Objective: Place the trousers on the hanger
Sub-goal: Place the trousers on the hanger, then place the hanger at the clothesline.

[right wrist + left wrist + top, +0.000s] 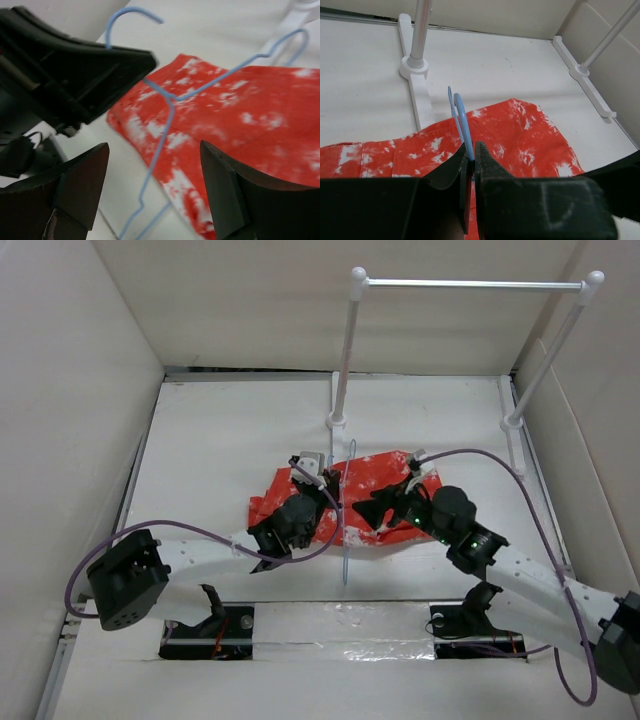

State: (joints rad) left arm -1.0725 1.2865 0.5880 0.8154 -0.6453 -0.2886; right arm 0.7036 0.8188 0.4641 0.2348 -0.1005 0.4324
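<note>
The orange-red trousers (380,480) with white blotches lie crumpled on the white table, mid-scene; they also show in the left wrist view (520,135) and the right wrist view (240,125). The thin blue-grey hanger (346,520) stands on edge across them. My left gripper (328,488) is shut on the hanger's wire just below the hook (459,117). My right gripper (372,508) is open and empty, just right of the hanger, its fingers (80,185) spread over the trousers' edge and the hanger frame (160,145).
A white two-post rail stand (470,284) rises at the back, its feet (336,422) close behind the trousers. White walls enclose the table on three sides. The left base bar (420,95) lies near the hook.
</note>
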